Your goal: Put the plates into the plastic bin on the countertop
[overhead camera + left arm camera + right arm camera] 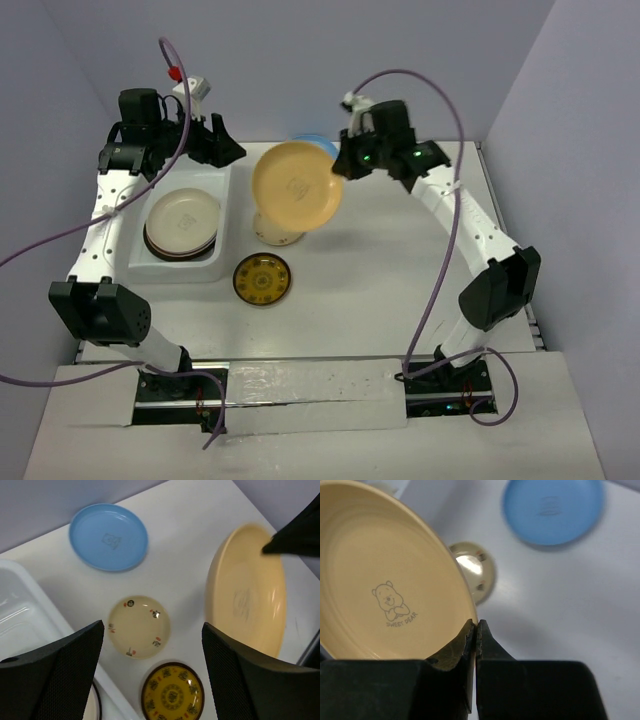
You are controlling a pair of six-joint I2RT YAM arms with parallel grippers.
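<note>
My right gripper [345,160] is shut on the rim of a large orange plate [296,185], held tilted in the air above the countertop [380,290]; the plate fills the left half of the right wrist view [385,580] and shows in the left wrist view [247,590]. My left gripper [228,152] is open and empty over the far end of the white plastic bin [222,262], which holds stacked plates with a cream-centred one on top [183,218]. A small cream plate [139,626], a dark gold-patterned plate [262,279] and a blue plate [108,536] lie on the counter.
Pale lilac walls enclose the countertop at the back and both sides. The blue plate lies near the back wall, mostly hidden behind the orange plate in the top view. The bin's wall [30,625] shows at the left of the left wrist view.
</note>
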